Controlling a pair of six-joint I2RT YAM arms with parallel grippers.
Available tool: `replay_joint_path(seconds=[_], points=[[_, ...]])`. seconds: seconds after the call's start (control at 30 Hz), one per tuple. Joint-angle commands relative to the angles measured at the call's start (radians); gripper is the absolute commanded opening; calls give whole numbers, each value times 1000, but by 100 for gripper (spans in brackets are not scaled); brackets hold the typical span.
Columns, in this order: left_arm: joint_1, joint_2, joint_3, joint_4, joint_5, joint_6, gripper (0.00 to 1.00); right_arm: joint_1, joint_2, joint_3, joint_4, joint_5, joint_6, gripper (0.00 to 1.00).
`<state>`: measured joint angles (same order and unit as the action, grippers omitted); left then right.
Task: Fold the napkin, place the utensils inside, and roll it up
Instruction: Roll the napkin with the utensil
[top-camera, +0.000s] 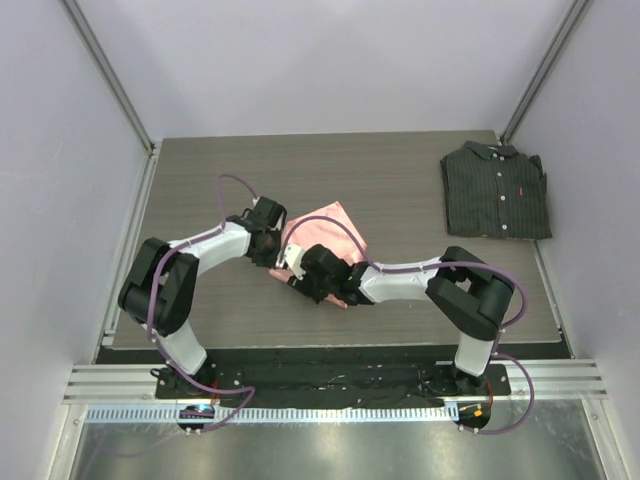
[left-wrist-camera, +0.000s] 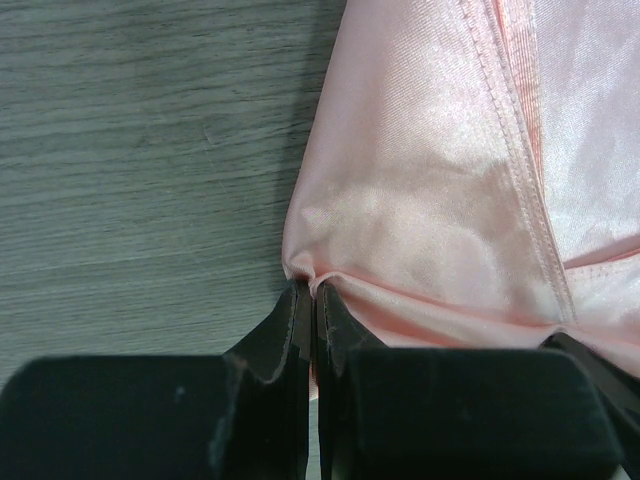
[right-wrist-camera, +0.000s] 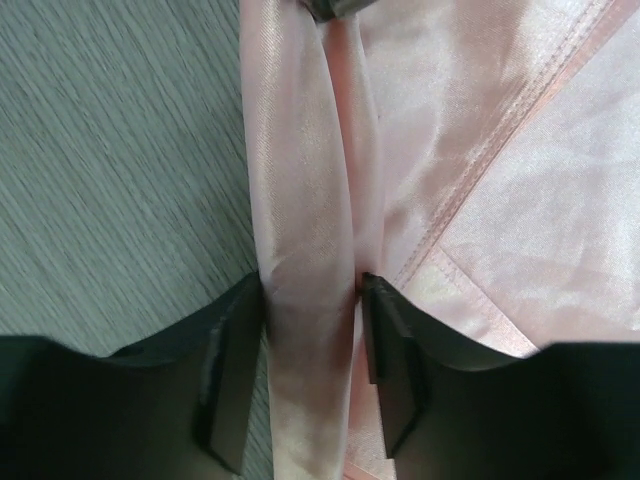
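Note:
The salmon-pink satin napkin (top-camera: 330, 230) lies folded at the table's middle, its near-left edge rolled into a tube. My left gripper (top-camera: 277, 244) is shut on the napkin's left corner (left-wrist-camera: 305, 270), pinching a fold of cloth between its jaws. My right gripper (top-camera: 300, 272) is closing around the rolled edge (right-wrist-camera: 305, 300), one finger on each side of the tube. Hemmed layers of the napkin show in the left wrist view (left-wrist-camera: 440, 200) and the right wrist view (right-wrist-camera: 500, 150). I see no fork in any view.
A dark pinstriped folded shirt (top-camera: 497, 190) lies at the table's back right corner. Grey wood-grain tabletop (top-camera: 400, 170) surrounds the napkin. White walls enclose the table on three sides.

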<state>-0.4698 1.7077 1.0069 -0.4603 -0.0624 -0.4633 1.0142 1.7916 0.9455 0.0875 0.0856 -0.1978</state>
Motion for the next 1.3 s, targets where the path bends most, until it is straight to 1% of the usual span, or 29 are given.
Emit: replay_joint_path(seconds=[0.0, 0.03, 0.07, 0.13, 0.17, 0.23, 0.27, 0.33, 0.37, 0.43, 0.47, 0.53, 0.57, 0.6, 0.67, 0.7, 0.73, 0.8, 0.83, 0.9, 0.93, 1.03, 1.07, 1.27], points=[[5, 49, -16, -31, 18, 0, 0, -6, 29, 35, -14, 3, 4, 42], [5, 46, -17, -28, 19, -3, 0, -6, 32, 35, -22, -1, 11, 38], [5, 37, -19, -20, 21, -6, 0, -14, 34, 35, -41, -21, 24, 32], [5, 23, -21, -17, 16, -17, 0, -17, 38, 33, -61, -47, 37, 27], [10, 7, -21, -17, 13, -20, 5, -20, 40, 27, -78, -73, 50, 24], [16, -13, -28, -14, 3, -38, 12, -26, 45, 24, -81, -124, 64, 22], [23, -41, -33, -6, -2, -46, 23, -26, 48, 21, -118, -151, 76, 21], [33, -74, -48, 3, -19, -57, 30, -31, 43, 12, -127, -182, 92, 20], [39, -89, -66, 6, -27, -72, 42, -34, 40, 0, -127, -194, 100, 20], [57, -143, -93, 20, -46, -83, 50, -46, 35, -13, -129, -243, 127, 19], [63, -160, -122, 26, -53, -96, 57, -51, 31, -23, -129, -268, 136, 19], [82, -216, -152, 54, -65, -110, 59, -72, 31, -31, -127, -343, 165, 19], [83, -242, -172, 67, -65, -127, 63, -80, 34, -36, -127, -372, 176, 19], [85, -264, -213, 83, -66, -136, 67, -89, 34, -36, -129, -438, 195, 19], [85, -342, -263, 147, -51, -156, 70, -118, 37, -39, -129, -495, 202, 19], [85, -367, -312, 176, -41, -172, 71, -126, 38, -40, -124, -550, 233, 19], [85, -422, -335, 230, -27, -179, 77, -153, 41, -45, -120, -576, 239, 19], [85, -476, -401, 285, 12, -193, 79, -180, 52, -47, -115, -631, 258, 19], [85, -514, -415, 331, 25, -193, 80, -192, 55, -50, -111, -686, 270, 19], [85, -551, -456, 363, 56, -195, 82, -227, 77, -48, -104, -734, 285, 19], [85, -578, -470, 395, 90, -193, 83, -238, 86, -47, -100, -785, 297, 19], [85, -612, -520, 445, 134, -193, 84, -273, 123, -39, -92, -859, 316, 19], [85, -625, -530, 463, 148, -193, 84, -288, 135, -36, -92, -909, 324, 19], [85, -602, -576, 560, 191, -181, 86, -353, 265, 6, -46, -1087, 380, 20]])
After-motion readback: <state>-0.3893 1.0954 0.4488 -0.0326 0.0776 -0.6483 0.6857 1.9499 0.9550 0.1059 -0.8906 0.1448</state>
